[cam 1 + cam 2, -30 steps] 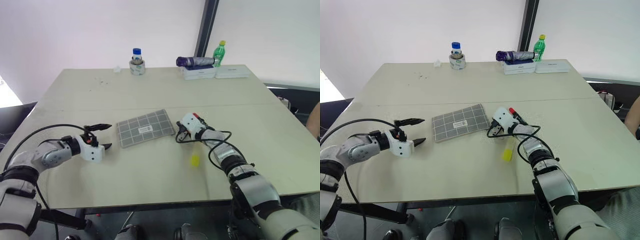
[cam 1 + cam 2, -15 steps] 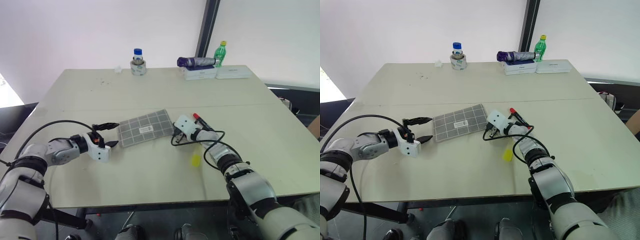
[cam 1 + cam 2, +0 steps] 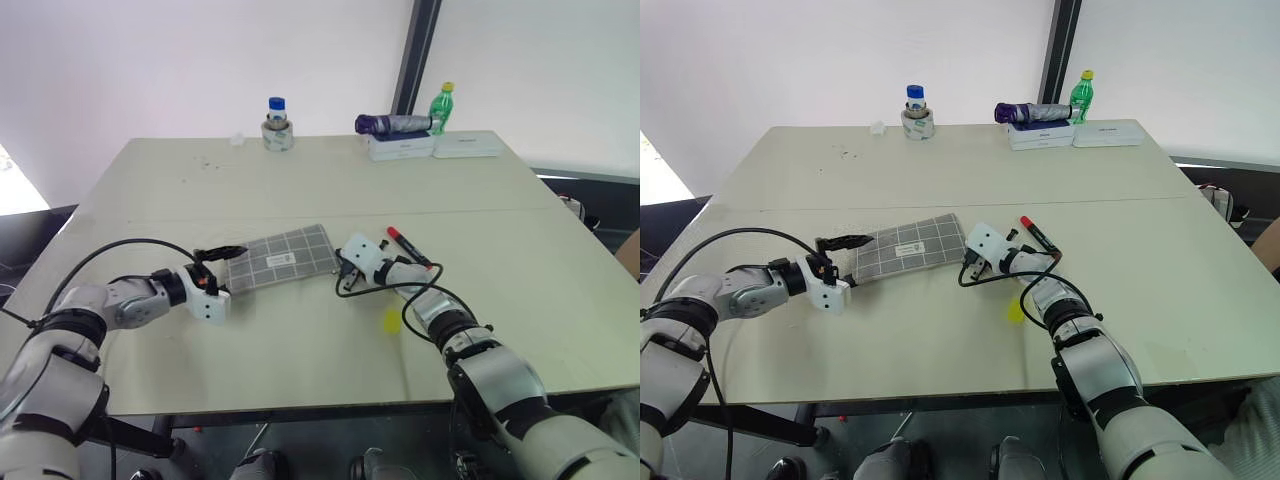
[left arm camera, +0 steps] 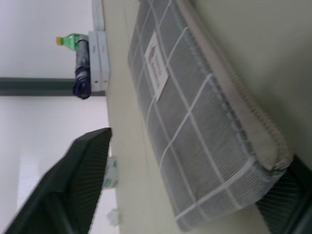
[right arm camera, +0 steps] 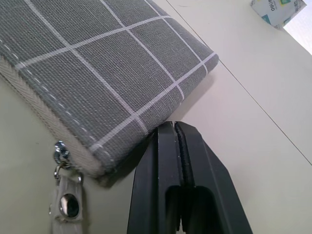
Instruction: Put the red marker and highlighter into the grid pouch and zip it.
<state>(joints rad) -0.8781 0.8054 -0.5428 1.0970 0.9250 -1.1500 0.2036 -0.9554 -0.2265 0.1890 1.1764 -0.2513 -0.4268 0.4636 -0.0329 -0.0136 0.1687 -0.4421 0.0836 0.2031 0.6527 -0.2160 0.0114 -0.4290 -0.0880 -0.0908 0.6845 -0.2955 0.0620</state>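
Left eye view: left end effector (image 3: 222, 266) is bracketing the grid pouch (image 3: 285, 259) unclenched, seemingly steadying it, while the clenched right end effector (image 3: 341, 271) is nosing its opposite end.

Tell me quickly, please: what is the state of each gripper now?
Left gripper: open, its fingers either side of one end of the grid pouch.
Right gripper: shut, holding nothing, beside the pouch's other end.

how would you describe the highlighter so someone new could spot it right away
On the wide pale table, look near the front edge, beside the robot's right forearm. The stubby bright yellow highlighter lies there alone, nearer than the slim red marker and the grey grid-patterned fabric pouch; it's the only yellow thing near that edge.
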